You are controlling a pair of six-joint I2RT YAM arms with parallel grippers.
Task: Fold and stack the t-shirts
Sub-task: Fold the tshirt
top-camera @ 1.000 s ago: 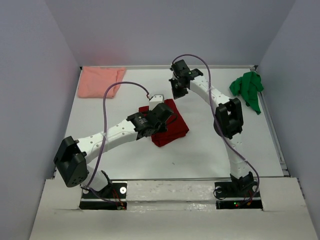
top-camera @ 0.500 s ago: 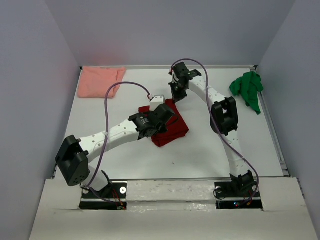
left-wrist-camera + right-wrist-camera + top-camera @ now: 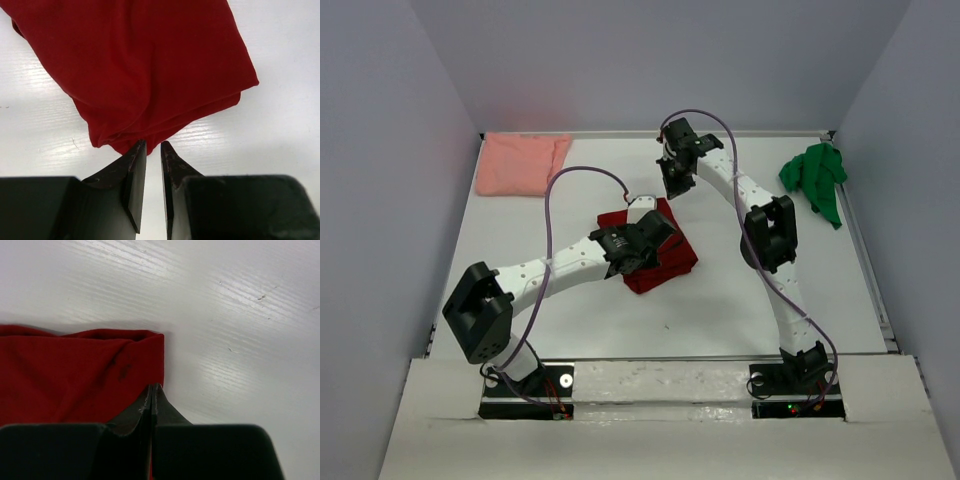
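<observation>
Comparing with a second ago, we see the left arm's elbow joint has swung right, nearer the middle of the tabletop [image 3: 720, 310]. Its forearm now lies flatter toward the red shirt [image 3: 672, 262], and its cable loop has shifted right with it. The left gripper [image 3: 648, 233] has hardly shifted over the shirt. The right arm has barely changed: its wrist has hardly moved, and its elbow holds the same place. None of the three shirts has moved.

The left arm reaches diagonally from its base at the near left to the middle of the tabletop, its wrist bent down over the red shirt. From its wrist camera, the left gripper [image 3: 151, 145] is held with only a narrow gap between the fingers. The tips sit at the shirt's [image 3: 150, 65] folded edge, and bare tabletop shows in the gap.

The right arm rises from its base, folds at the elbow and stretches left toward the far middle. The right gripper [image 3: 673, 185] points down just beyond the shirt's far corner. Its wrist view shows the right gripper [image 3: 151, 388] pressed together, tips at the edge of the shirt's corner [image 3: 75, 375]; whether they touch the cloth we cannot tell.

The red shirt lies folded mid-tabletop. The pink shirt [image 3: 520, 163] lies at the far left corner and the green shirt [image 3: 815, 180] is crumpled at the far right, both well apart from the red one.
</observation>
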